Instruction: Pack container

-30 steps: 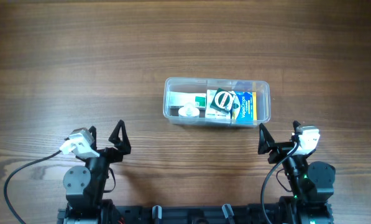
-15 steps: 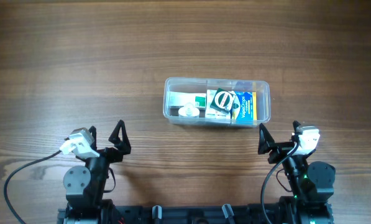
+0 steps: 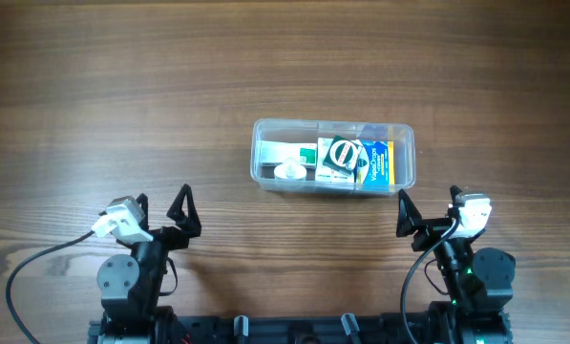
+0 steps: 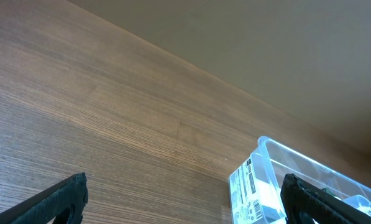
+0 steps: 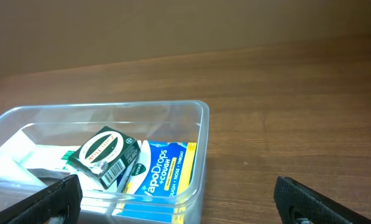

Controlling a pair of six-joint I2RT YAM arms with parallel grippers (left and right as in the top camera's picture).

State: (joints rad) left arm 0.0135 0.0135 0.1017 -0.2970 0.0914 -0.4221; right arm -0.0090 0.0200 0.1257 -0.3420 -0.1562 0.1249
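Note:
The clear plastic container (image 3: 406, 134) sits on the wooden table right of centre. It holds a dark green box (image 3: 342, 156), a blue and yellow VapoDrops box (image 3: 377, 162), a white and green box (image 3: 285, 153) and a small white round item (image 3: 287, 172). It also shows in the right wrist view (image 5: 201, 134) and the left wrist view (image 4: 266, 152). My left gripper (image 3: 160, 218) is open and empty near the front edge, far left of the container. My right gripper (image 3: 428, 212) is open and empty, just in front of the container's right end.
The wooden table (image 3: 122, 96) stretches to the left and back of the container. A black cable (image 3: 36, 263) loops by the left arm's base at the front edge.

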